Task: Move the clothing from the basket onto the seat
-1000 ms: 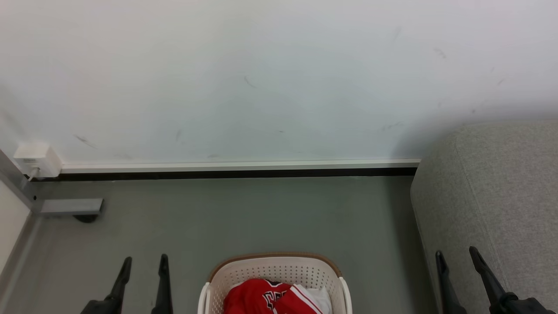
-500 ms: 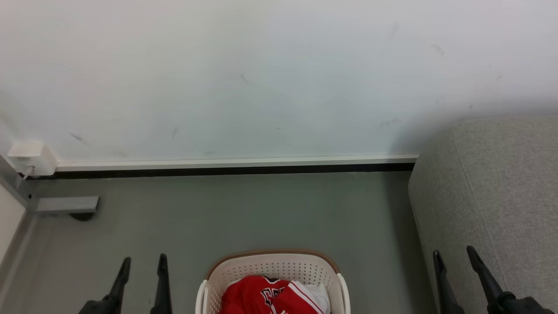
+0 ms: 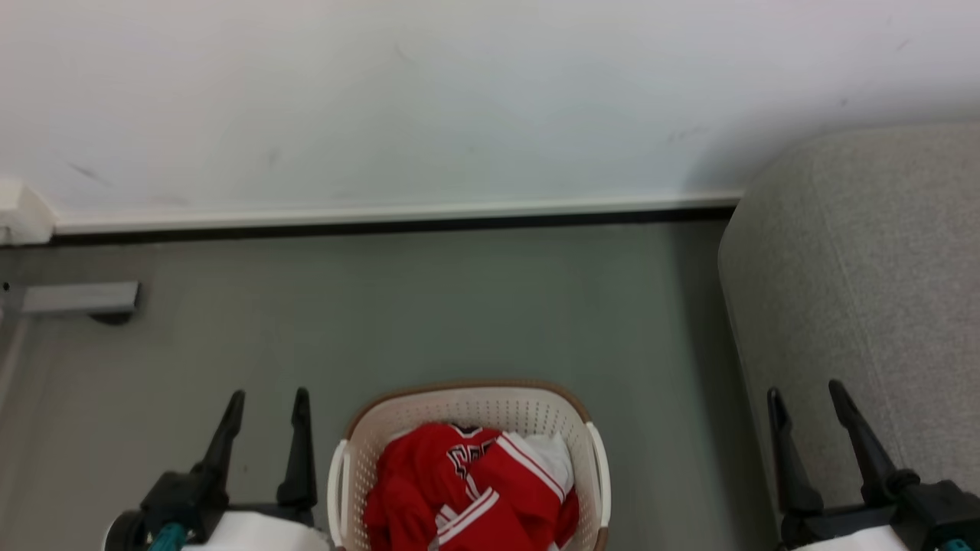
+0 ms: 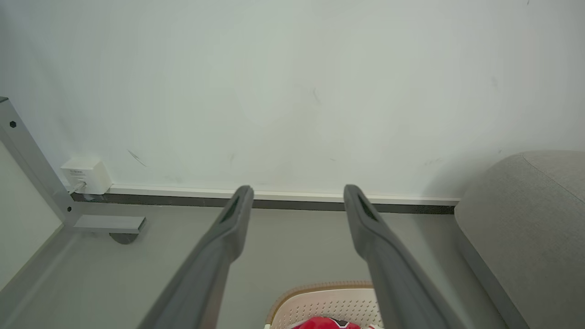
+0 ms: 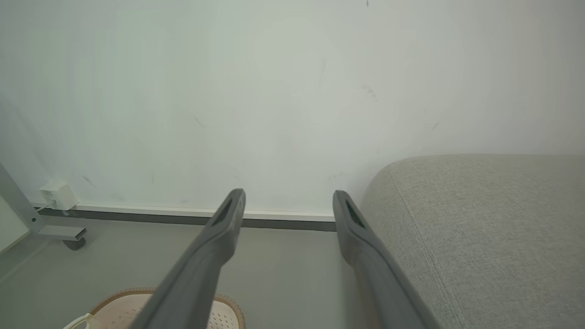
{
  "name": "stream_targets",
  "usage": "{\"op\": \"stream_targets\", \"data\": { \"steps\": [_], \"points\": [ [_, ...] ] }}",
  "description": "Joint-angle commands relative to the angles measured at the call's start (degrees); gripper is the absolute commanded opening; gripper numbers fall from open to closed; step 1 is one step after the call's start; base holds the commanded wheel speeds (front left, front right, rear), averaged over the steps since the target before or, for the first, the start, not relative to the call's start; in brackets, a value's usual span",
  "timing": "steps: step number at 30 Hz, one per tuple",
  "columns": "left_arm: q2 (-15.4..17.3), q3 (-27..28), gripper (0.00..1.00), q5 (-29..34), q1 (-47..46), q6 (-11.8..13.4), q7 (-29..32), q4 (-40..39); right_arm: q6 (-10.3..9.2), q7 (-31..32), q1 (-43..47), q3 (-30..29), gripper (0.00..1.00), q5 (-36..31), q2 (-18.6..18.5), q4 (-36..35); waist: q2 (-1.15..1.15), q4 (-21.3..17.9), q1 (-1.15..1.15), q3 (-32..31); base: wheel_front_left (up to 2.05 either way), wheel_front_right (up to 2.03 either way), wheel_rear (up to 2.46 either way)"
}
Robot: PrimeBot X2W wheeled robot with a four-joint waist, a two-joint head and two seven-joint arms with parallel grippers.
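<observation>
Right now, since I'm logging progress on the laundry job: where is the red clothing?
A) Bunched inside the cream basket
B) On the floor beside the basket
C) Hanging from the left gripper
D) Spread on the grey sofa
A: the red clothing lies bunched within the walls of the basket, and the left gripper and right gripper flank it, open and holding nothing.

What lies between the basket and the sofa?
A bare strip of grey floor, nothing else; the head view shows the basket and the sofa standing apart.
</observation>
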Motion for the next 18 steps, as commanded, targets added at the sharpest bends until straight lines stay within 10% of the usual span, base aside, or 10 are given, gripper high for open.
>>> {"op": "stream_targets", "data": {
  "steps": [1, 18],
  "points": [
    [0.1, -0.3, 1.0, 1.3, -1.7, -0.6, 0.0, 0.1, -0.12, 0.0, -1.5, -0.3, 1.0, 0.5, -0.3, -0.6, 0.0, -0.2, 0.0, 4.0, 0.0, 0.0, 0.0],
    [0.6, -10.6, 1.0, 7.3, -17.6, -5.1, 0.0, 7.7, -0.12, 0.0, -12.9, 0.3, 1.0, 2.1, -0.3, -3.6, 0.0, -0.6, 0.0, 22.2, 0.0, 0.0, 0.0]
  ]
}}
